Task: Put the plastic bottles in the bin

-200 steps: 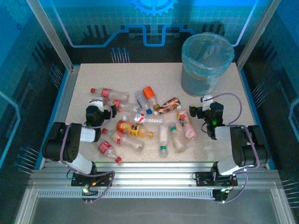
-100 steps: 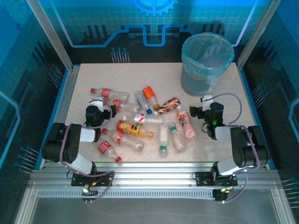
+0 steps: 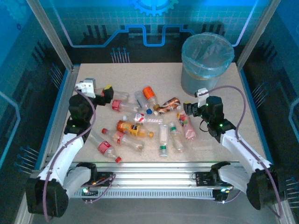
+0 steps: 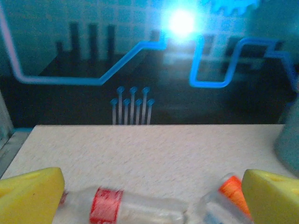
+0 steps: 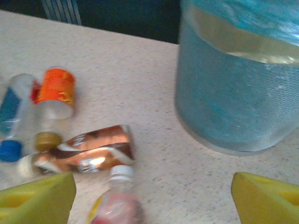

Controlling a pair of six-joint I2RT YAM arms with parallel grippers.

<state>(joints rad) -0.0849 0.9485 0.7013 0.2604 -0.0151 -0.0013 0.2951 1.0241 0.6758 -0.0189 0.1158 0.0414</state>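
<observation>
Top view, change: both arms are now seen stretched out from the folded pose of a second earlier. The left hand (image 3: 106,94) is carried to the far-left end of the heap, and the right hand (image 3: 188,112) is shifted slightly left toward it. The plastic bottles (image 3: 133,129) are left where they lay.
Top view, task things: the bottles are scattered on their sides across the middle of the counter (image 3: 140,74). The bin (image 3: 201,79) is stood upright at the far right corner, near the right hand and well apart from the left.
Top view, left hand: it is placed over the capped end of a red-labelled bottle (image 3: 120,96).
Left wrist view: the red-labelled bottle is seen lying crosswise between the yellow fingertips (image 4: 30,193), which are spread wide. Nothing is gripped. An orange label (image 4: 231,189) is seen just inside the other fingertip.
Right wrist view: the fingertips (image 5: 35,198) are spread wide and nothing is held. A pink bottle (image 5: 119,205) with a white cap is seen between them. A brown bottle (image 5: 88,151) lies just beyond it, with the bin farther off.
</observation>
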